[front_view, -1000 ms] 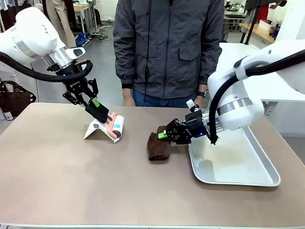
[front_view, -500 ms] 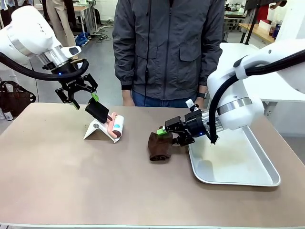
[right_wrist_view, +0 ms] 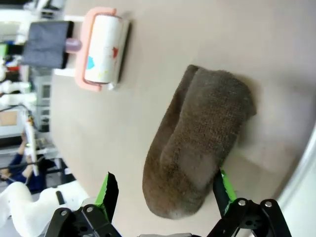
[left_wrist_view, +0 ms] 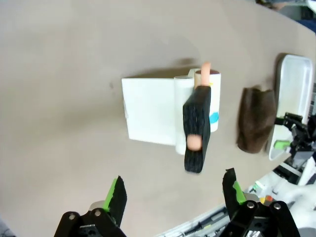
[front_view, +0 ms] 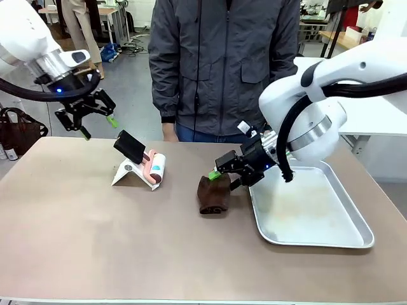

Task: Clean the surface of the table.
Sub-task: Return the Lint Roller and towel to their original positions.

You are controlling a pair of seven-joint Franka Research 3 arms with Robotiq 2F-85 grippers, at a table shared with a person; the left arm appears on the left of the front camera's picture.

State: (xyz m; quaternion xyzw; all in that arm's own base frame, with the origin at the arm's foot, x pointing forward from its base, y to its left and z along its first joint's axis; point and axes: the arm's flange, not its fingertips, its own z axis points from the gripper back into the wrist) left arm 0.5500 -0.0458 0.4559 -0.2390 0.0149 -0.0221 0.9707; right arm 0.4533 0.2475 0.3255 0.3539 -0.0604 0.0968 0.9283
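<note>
The brownish table (front_view: 95,241) spans the front view. A lint roller (front_view: 154,166) with a black handle (front_view: 131,146) rests on a white stand (front_view: 126,173) at the back left. My left gripper (front_view: 96,126) hangs open above and to the left of it, holding nothing. From the left wrist, the handle (left_wrist_view: 196,128) lies ahead of the open gripper (left_wrist_view: 173,197). A folded brown cloth (front_view: 213,194) lies mid-table. My right gripper (front_view: 224,178) stands open just over its far end. In the right wrist view the cloth (right_wrist_view: 197,143) lies loose between the spread fingers of the gripper (right_wrist_view: 165,190).
A shiny metal tray (front_view: 318,235) sits right of the cloth, under my right arm. A person in a grey jacket (front_view: 222,63) stands at the far edge, hands down. The table's front half is bare.
My left gripper let go of the roller's handle and rose up and to the left. My right gripper opened off the cloth and lifted slightly. Roller and cloth stayed in place.
</note>
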